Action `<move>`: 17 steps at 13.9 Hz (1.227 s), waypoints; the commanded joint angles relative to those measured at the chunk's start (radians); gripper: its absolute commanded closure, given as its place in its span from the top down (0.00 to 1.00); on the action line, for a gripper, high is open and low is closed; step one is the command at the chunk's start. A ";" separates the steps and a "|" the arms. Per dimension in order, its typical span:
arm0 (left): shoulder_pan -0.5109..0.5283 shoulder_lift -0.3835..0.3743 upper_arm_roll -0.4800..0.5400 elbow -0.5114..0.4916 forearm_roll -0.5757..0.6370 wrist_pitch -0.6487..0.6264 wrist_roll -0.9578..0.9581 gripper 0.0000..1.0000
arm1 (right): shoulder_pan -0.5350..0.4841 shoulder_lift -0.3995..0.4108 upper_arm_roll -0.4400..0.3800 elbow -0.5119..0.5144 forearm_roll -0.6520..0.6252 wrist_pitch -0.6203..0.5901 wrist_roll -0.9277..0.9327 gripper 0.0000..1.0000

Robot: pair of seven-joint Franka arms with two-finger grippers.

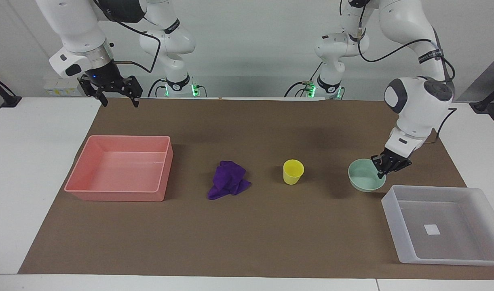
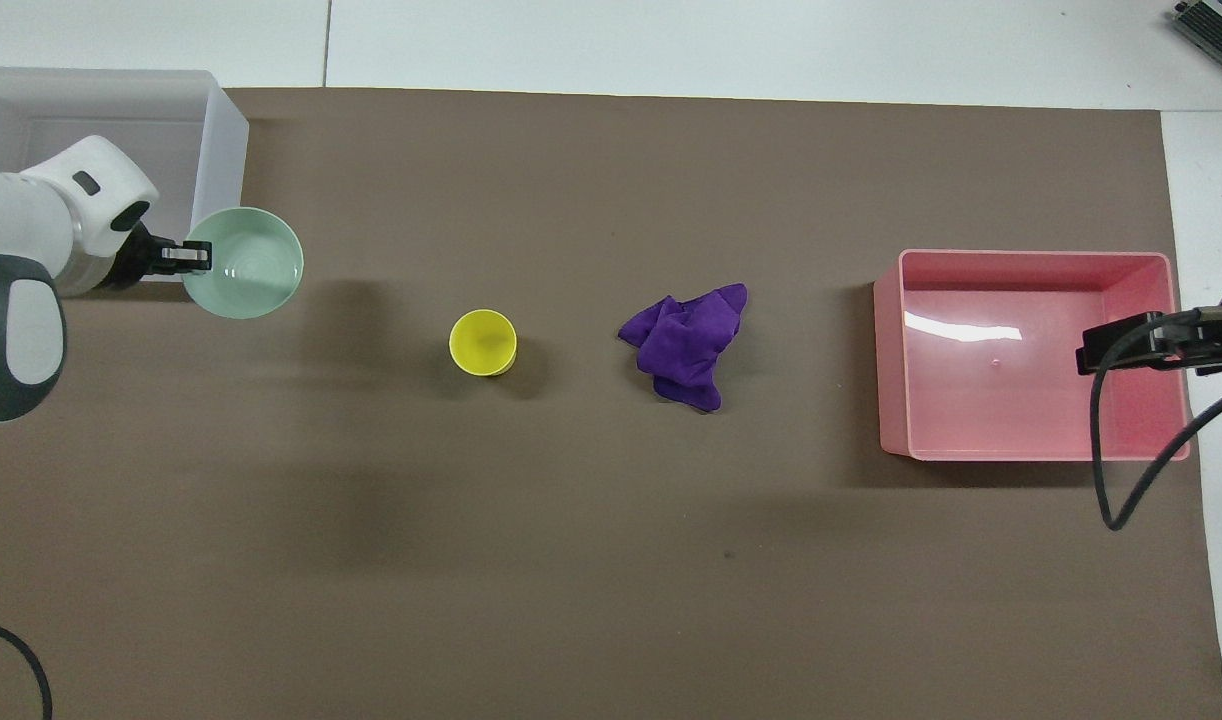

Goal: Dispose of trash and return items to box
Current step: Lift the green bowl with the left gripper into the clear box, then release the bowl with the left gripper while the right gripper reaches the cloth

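The left arm bends down from its base, wrist tilted, and its left claw [image 1: 383, 166] is clamped on the rim of the mint-green bowl [image 1: 365, 179], held up off the brown mat [image 1: 247, 242] just beside the translucent box [image 1: 441, 226]. The yellow cup [image 1: 292, 171] and purple rag [image 1: 227, 184] sit on the worktop between the bowl and the pink tray [image 1: 121, 167]. The right arm waits, its right claw [image 1: 111, 97] spread open, raised near the pink tray.
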 commanded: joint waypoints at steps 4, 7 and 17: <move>0.068 0.196 0.003 0.294 0.006 -0.022 0.037 0.00 | -0.009 -0.024 0.007 -0.031 0.007 0.017 0.013 1.00; 0.102 0.354 0.001 0.498 0.007 -0.036 0.069 0.00 | -0.004 -0.026 0.007 -0.029 0.007 0.011 0.013 1.00; 0.185 0.560 0.012 0.660 0.012 -0.007 0.175 0.00 | 0.164 0.072 0.018 -0.097 0.051 0.294 0.137 1.00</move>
